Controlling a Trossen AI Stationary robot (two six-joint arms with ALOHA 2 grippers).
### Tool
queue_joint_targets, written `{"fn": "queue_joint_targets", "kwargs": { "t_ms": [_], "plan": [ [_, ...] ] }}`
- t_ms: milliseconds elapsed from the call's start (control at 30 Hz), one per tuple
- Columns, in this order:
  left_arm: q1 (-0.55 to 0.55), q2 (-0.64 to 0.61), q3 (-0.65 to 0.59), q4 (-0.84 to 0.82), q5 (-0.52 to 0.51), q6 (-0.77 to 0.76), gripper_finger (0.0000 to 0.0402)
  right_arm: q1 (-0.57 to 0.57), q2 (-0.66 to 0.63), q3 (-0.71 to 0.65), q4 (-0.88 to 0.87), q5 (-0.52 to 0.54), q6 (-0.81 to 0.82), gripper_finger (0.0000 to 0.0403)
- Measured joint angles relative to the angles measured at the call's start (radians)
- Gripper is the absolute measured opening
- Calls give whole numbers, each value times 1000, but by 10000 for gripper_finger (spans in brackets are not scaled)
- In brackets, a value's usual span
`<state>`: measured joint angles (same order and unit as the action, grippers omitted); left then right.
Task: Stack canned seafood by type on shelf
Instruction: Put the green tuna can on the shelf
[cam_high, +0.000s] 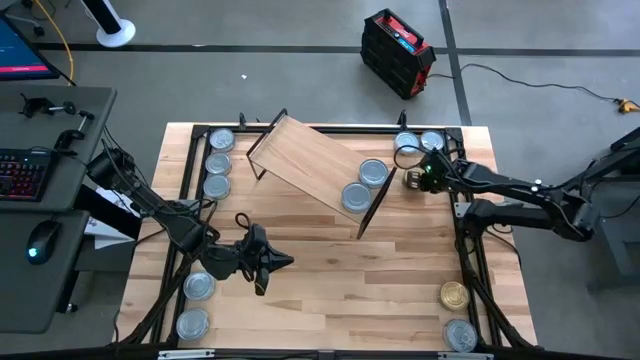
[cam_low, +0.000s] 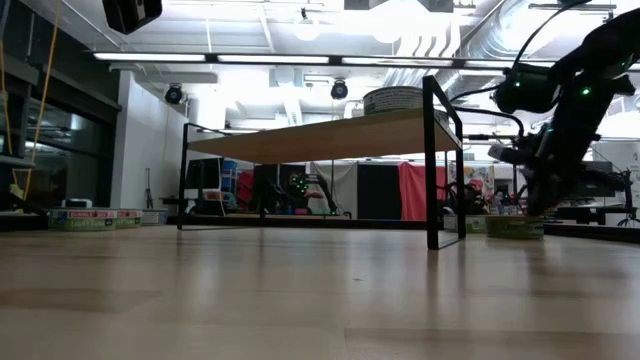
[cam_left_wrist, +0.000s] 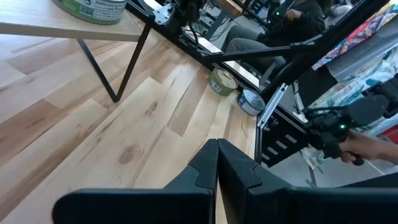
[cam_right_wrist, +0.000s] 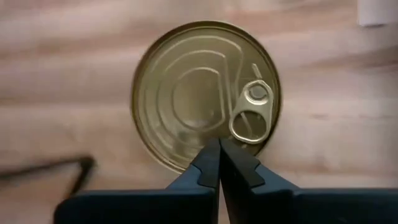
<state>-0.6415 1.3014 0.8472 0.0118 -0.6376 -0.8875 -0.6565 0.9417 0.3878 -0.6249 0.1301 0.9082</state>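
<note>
The shelf (cam_high: 305, 160) stands askew on the plank table on thin black legs. Two silver-blue topped cans (cam_high: 364, 185) sit on its right end; one of them (cam_low: 392, 100) shows in the low view. My right gripper (cam_high: 411, 180) is shut, just off the shelf's right end, pointing down over a gold-topped can (cam_right_wrist: 205, 96), which rests on the table (cam_low: 510, 226). My left gripper (cam_high: 278, 262) is shut and waits over the table's near left part, holding nothing. My right gripper (cam_right_wrist: 219, 144) points straight down with its shut fingertips over the gold can's lid (cam_right_wrist: 186, 134), near the rim beside the pull tab (cam_right_wrist: 252, 112). The can stands upright on the table. Whether the tips touch the lid, I cannot tell.
More cans stand along the table's edges: three at the far left (cam_high: 218, 162), two at the near left (cam_high: 196, 305), two at the far right (cam_high: 419, 142), and a gold (cam_high: 455, 295) and a silver one (cam_high: 460, 335) at the near right. People sit beyond the table (cam_left_wrist: 273, 31).
</note>
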Motion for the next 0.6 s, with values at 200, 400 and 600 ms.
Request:
{"fn": "queue_joint_targets", "kwargs": {
  "t_ms": [200,400,600],
  "plan": [
    [0,0,0,-2,0,0,1,64,-47,1,-146,-66,-102,0],
    [0,0,0,-4,-1,26,1,181,-86,0,-227,-143,-56,0],
    [1,0,0,-9,-1,28,1,347,-88,-2,-226,-202,62,0]
  ]
}}
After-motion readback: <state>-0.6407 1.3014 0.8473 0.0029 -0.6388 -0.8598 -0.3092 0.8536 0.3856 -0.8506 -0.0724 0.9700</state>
